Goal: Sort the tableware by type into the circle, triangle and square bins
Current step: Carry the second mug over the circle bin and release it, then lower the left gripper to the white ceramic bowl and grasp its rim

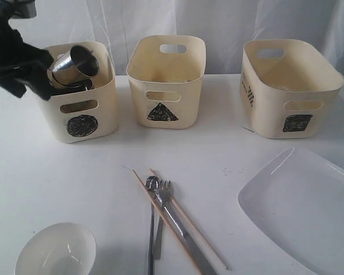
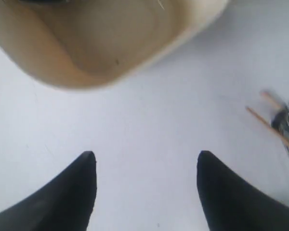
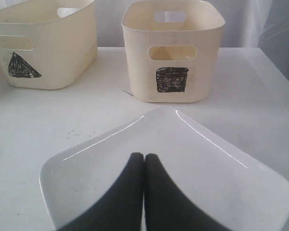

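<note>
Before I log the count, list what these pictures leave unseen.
Circle bin, exterior view: its wall hides whatever lies under the mug.
Cutlery, exterior view: handles cut off by the bottom edge; blurred in the left wrist view.
Plate, exterior view: cut off by the right edge.
Bowl, exterior view: cut off by the bottom edge.

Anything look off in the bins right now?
A steel mug lies tipped on its side in the circle bin, poking above the rim. The square bin stands slightly turned. Nothing looks spilled or broken.

Black-scribbled cream bins (image 1: 186, 109), white plate (image 1: 298, 217), shiny steel mug (image 1: 74, 63), pale wooden chopsticks (image 1: 190, 220)
</note>
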Controlling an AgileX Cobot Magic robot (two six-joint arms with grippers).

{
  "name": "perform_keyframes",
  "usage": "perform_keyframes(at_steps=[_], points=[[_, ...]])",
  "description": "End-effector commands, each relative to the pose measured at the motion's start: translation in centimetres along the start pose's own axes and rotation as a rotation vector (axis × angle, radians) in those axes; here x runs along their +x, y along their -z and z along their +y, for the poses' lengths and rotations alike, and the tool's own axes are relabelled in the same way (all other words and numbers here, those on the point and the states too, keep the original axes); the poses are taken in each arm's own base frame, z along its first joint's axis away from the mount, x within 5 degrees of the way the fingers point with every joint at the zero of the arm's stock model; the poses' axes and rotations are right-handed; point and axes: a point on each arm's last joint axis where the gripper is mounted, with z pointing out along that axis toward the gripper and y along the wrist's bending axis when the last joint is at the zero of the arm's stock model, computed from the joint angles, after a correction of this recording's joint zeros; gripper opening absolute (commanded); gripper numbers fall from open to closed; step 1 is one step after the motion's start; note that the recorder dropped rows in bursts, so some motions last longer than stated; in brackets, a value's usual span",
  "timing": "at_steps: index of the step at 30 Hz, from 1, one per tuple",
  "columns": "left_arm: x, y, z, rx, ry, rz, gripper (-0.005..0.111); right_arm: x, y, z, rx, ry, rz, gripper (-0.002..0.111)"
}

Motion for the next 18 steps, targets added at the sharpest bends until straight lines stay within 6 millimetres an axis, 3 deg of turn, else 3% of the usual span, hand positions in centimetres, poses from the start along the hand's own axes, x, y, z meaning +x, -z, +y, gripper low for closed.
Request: perform_keyframes(at_steps=[1,2,8,12,18], points=[[5.1,-1.5,-1.0,0.085,-0.019,0.213,0.064,-0.1,0.0,0.0,-0.006,0.000,-0.014,0.000],[6.7,-2.2,-1.3,0.116,-0.022,0.222,0.064,-0.1,0.0,0.0,-0.006,0.000,-0.014,0.000],[11.9,-4.1,-2.8,0.214,-0.020,0.167,0.064,-0.1,0.0,0.0,-0.006,0.000,-0.014,0.000],[14.8,-5.8,-2.9,0.206,-0.088,0.169,0.064,-0.1,0.0,0.0,-0.006,0.000,-0.014,0.000],[18.5,-10.0,-3.0,0.241,-0.078,0.146,0.064,-0.1,0.0,0.0,-0.006,0.000,-0.014,0.000]])
